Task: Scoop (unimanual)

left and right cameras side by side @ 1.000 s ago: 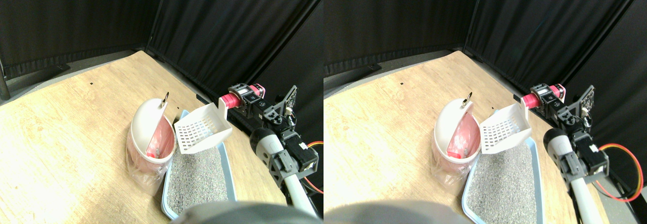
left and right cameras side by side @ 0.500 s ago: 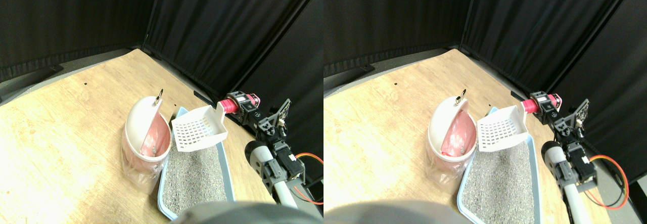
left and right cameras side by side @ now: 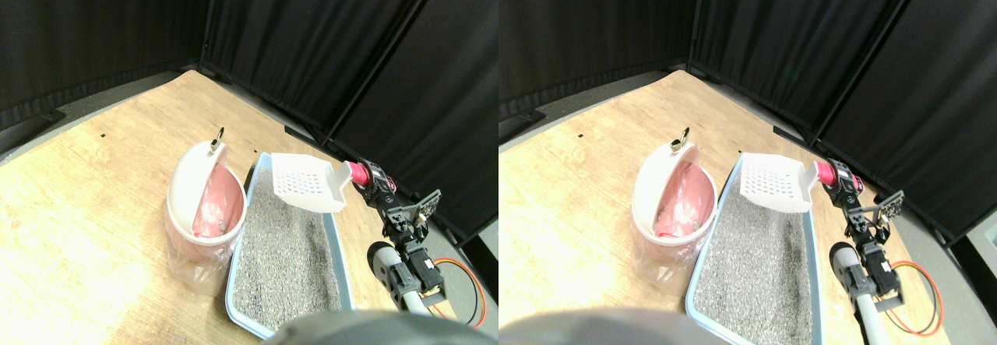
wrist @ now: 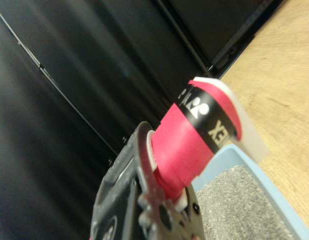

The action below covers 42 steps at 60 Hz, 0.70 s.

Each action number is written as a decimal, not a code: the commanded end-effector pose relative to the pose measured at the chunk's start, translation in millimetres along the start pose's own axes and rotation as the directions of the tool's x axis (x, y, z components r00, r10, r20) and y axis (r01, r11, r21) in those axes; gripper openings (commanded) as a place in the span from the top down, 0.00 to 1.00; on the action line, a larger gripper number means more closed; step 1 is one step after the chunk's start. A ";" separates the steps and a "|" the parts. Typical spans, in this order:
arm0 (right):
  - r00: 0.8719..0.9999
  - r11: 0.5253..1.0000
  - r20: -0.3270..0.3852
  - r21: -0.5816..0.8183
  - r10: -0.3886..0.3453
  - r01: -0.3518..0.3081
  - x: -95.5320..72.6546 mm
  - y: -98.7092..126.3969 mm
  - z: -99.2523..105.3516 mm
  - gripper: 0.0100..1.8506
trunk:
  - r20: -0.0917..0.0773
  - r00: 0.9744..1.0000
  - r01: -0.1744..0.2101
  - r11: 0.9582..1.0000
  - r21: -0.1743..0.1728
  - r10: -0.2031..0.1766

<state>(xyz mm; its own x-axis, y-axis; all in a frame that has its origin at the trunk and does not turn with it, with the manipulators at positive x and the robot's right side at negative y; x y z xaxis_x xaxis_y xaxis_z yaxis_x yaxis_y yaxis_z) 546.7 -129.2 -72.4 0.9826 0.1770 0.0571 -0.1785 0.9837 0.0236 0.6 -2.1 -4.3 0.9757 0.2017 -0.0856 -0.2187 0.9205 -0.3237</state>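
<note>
Over the far end of the blue litter tray (left and right cameras side by side: 345, 283), the right pincer (left and right cameras side by side: 372, 180) grips the pink wrapped handle (left and right cameras side by side: 359, 173) of a white scoop (left and right cameras side by side: 307, 181).

The scoop has slots in its bottom and hangs in the air above the grey litter (left and right cameras side by side: 284, 259), not touching it. Its open side faces the pink bin (left and right cameras side by side: 204, 240), which stands just beside the tray on the wooden tabletop (left and right cameras side by side: 86, 197). The bin has a white swing lid (left and right cameras side by side: 187, 185) tipped up, and a clear bag (left and right cameras side by side: 187, 271) hangs around it. In the wrist view the pink handle (wrist: 192, 137) sits tight against the dark pincer frame (wrist: 144, 210). Black curtains (left and right cameras side by side: 311, 41) stand behind the tabletop.
</note>
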 end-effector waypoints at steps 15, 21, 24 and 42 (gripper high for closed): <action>0.995 0.991 0.093 0.133 -0.027 0.014 -11.2 -36.3 -9.7 0.97 | -0.012 0.998 0.061 0.995 0.081 -0.061; 0.995 0.983 0.049 0.162 -0.091 0.082 -19.8 -50.9 -19.6 0.97 | -0.018 0.997 0.078 0.992 0.102 -0.077; 0.993 0.982 0.056 0.162 -0.106 0.096 -24.0 -50.7 -20.7 0.97 | -0.019 0.996 0.088 0.990 0.109 -0.086; 0.994 0.973 0.058 0.217 -0.089 0.075 -37.3 -67.2 -43.6 0.97 | -0.031 0.994 0.104 0.986 0.131 -0.101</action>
<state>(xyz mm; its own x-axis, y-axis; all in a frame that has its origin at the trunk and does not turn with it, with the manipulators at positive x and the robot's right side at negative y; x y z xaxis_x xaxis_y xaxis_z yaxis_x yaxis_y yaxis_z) 522.3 -204.0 -126.8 0.9986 0.0435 0.0307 -0.0495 0.9708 0.2347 1.5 -3.6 -6.6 0.9906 0.0968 -0.0968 -0.1143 0.9739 -0.1962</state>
